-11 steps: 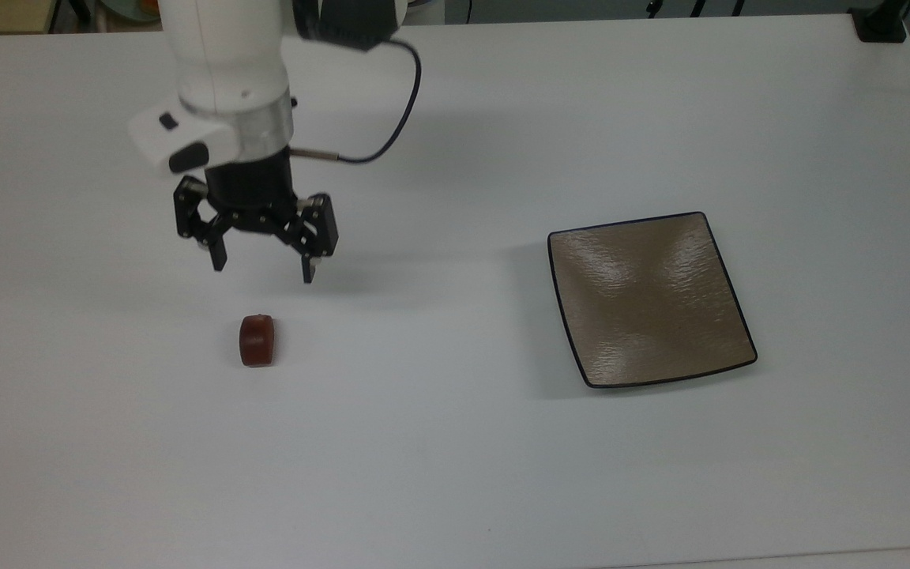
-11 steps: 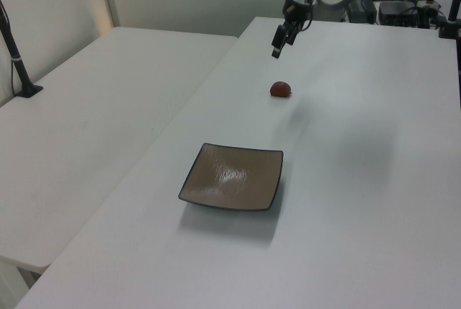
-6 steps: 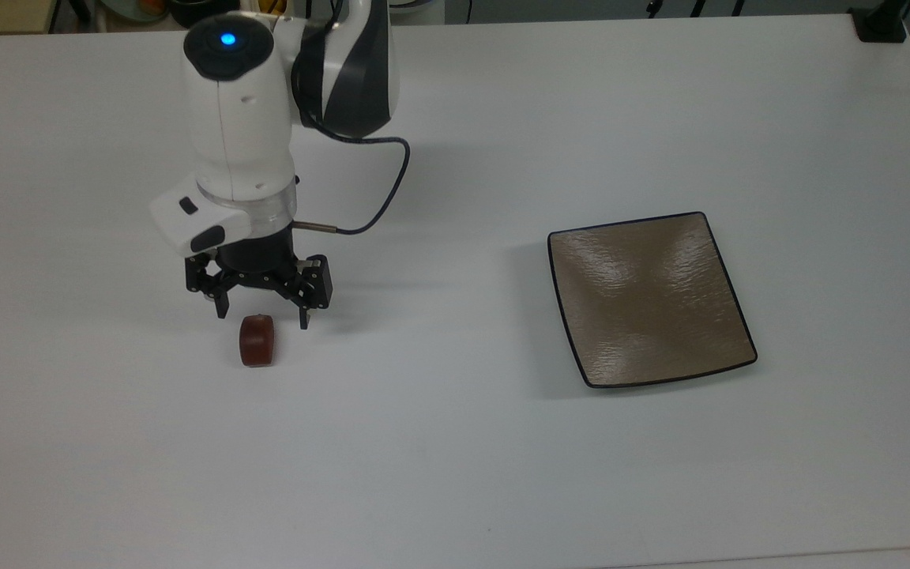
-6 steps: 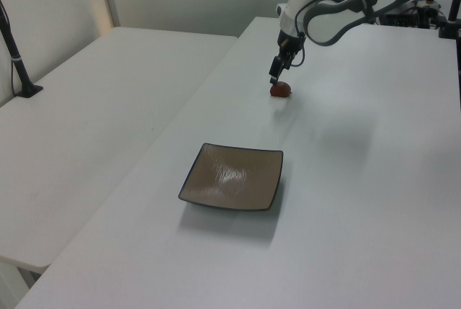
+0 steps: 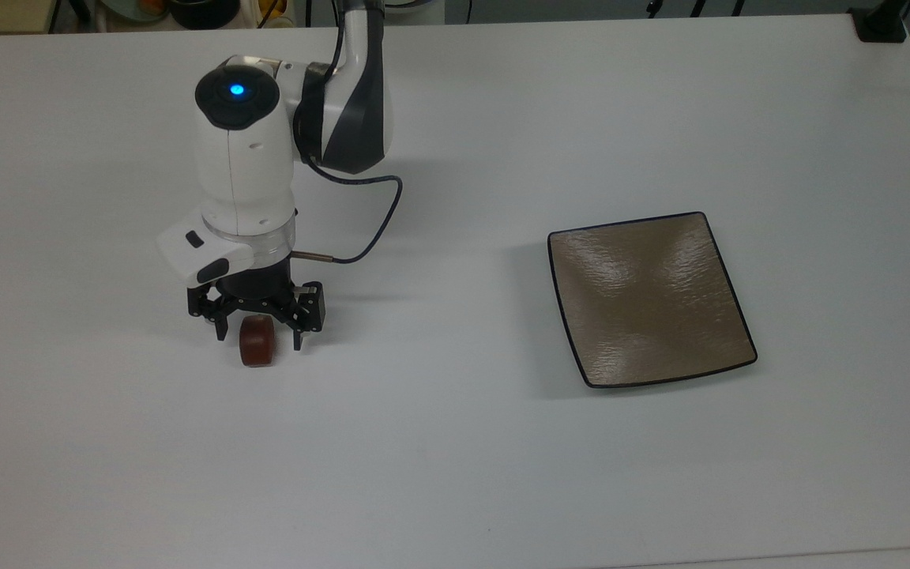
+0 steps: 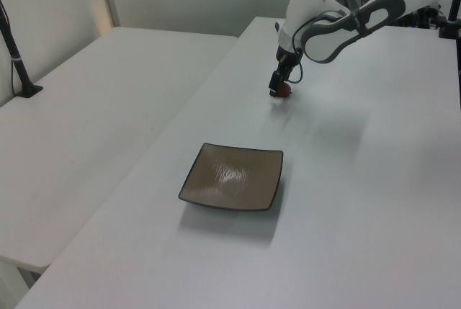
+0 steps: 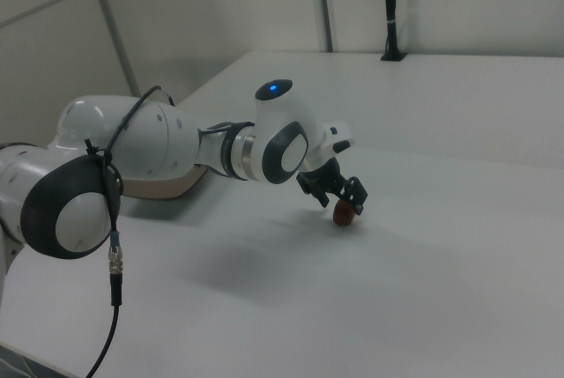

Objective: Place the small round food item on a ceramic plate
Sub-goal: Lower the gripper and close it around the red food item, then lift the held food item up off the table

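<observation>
The small round food item (image 5: pixel 256 352), a reddish-brown stubby lump, lies on the white table at the top view's left. My gripper (image 5: pixel 258 341) is lowered over it and open, with one black finger on each side of the lump and a gap to each. The left view has the gripper (image 6: pixel 276 92) at the food item (image 6: pixel 286 91), and the right view has the gripper (image 7: pixel 342 205) just above the lump (image 7: pixel 345 216). The ceramic plate (image 5: pixel 648 300), square and taupe-brown with a dark rim, sits empty far off at the top view's right, and in the left view it (image 6: pixel 232 186) lies nearer the camera.
A black cable (image 5: pixel 380 217) loops from the wrist. A black clamp base (image 5: pixel 880 25) stands at the table's far corner in the top view. A second white table (image 6: pixel 86 107) with a black pole (image 6: pixel 16 57) lies at the left view's left.
The arm has come down and forward toward the food item. Its open fingers, first well above and behind the lump, now straddle it near the table. The plate and the lump have not moved.
</observation>
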`<control>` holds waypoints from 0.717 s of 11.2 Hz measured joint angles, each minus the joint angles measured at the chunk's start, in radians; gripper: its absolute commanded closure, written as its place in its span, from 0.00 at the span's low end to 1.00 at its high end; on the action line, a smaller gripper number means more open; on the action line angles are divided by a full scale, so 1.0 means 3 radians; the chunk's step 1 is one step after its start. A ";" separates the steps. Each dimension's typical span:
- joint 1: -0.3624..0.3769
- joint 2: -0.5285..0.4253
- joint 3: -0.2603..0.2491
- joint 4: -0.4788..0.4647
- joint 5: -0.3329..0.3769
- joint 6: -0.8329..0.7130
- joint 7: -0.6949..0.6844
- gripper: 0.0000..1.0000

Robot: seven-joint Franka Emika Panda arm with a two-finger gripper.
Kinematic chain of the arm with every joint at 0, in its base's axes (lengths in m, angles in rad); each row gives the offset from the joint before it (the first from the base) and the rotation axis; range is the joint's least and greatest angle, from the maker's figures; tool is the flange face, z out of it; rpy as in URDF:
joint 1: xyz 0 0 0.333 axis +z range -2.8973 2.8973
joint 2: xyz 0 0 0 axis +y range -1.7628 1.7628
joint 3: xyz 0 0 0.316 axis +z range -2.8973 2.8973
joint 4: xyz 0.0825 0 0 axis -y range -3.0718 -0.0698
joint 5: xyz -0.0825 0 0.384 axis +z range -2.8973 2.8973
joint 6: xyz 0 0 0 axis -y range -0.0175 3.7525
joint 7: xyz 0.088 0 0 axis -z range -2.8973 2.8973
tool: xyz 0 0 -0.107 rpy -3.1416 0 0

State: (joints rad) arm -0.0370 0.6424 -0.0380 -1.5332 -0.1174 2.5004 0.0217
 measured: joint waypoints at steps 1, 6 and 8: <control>-0.0004 0.0034 -0.0008 0.0002 0.0000 0.0029 -0.0001 0.42; -0.0005 0.0066 -0.0015 0.0020 0.0000 0.0073 -0.0043 0.62; -0.0005 0.0052 -0.0015 0.0061 0.0000 0.0074 -0.0043 0.62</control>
State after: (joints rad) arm -0.0384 0.6581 -0.0426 -1.5149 -0.1175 2.5226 0.0089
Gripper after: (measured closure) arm 0.617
